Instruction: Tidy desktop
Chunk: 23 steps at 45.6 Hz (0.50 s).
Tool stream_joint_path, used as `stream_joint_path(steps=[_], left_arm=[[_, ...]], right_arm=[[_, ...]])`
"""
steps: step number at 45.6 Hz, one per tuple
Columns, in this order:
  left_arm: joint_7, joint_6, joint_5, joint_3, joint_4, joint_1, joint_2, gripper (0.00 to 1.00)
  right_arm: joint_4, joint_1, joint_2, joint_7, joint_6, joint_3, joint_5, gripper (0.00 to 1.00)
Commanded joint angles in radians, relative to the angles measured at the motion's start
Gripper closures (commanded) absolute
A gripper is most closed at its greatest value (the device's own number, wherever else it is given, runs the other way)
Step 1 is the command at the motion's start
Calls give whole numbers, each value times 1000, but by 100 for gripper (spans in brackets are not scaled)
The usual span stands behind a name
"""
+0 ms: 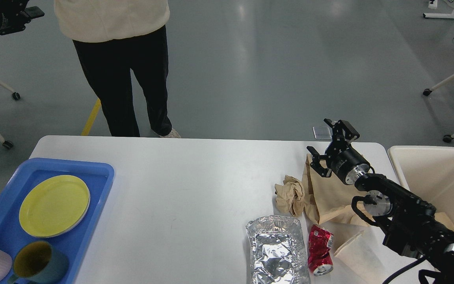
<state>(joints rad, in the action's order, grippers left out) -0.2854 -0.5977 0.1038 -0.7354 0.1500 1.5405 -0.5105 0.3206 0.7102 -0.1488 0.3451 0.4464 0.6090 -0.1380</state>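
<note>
Reaching in from the lower right, the right arm stretches up over the desktop point(195, 177), its right gripper point(328, 144) spread wide and empty above a brown paper bag point(329, 195). The left gripper point(30, 12) is raised high at the top left corner, well clear of the desktop; whether its fingers are apart, I cannot tell.
</note>
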Motion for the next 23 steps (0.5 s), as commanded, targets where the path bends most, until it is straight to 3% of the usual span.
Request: stream_joint_path(steps=[1,11,23], left_arm=[[17,-7,-27,8,2,-7,10,4],[15,35,-10,56,0,-8,96,4],[15,163,-15,523,-1,-174,233,4]], right_arm=[[0,0,0,0,0,0,0,0],[0,0,0,0,0,0,0,0],[0,0,0,0,0,0,0,0]])
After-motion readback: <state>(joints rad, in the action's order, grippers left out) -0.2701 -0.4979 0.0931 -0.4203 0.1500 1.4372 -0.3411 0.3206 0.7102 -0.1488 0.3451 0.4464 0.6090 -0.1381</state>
